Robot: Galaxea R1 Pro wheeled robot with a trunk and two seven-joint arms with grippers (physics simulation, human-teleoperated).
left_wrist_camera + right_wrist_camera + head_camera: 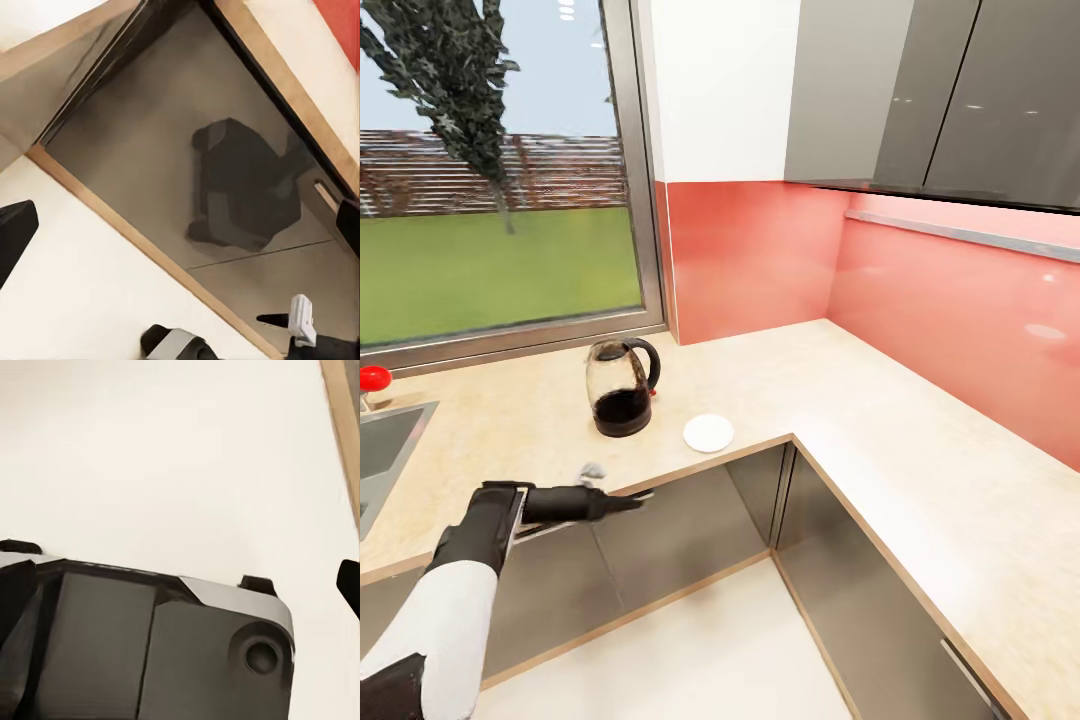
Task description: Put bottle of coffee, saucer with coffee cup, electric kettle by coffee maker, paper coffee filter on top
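Note:
The electric kettle, clear glass with a black base and handle, stands on the beige countertop. The white saucer lies bare just to its right. A small pale piece near the counter's front edge is part of my left gripper. My left gripper hovers just in front of that edge, pointing right. Its fingers stand wide apart in the left wrist view, open and holding nothing. The right wrist view shows one fingertip over the white floor. The coffee maker, bottle of coffee, paper coffee filter, coffee cup and kitchen shelf are out of view.
A steel sink and a red knob sit at the far left under the window. The counter turns an L corner along the red backsplash. Glossy grey cabinet fronts run below, and dark upper cabinets hang at the right.

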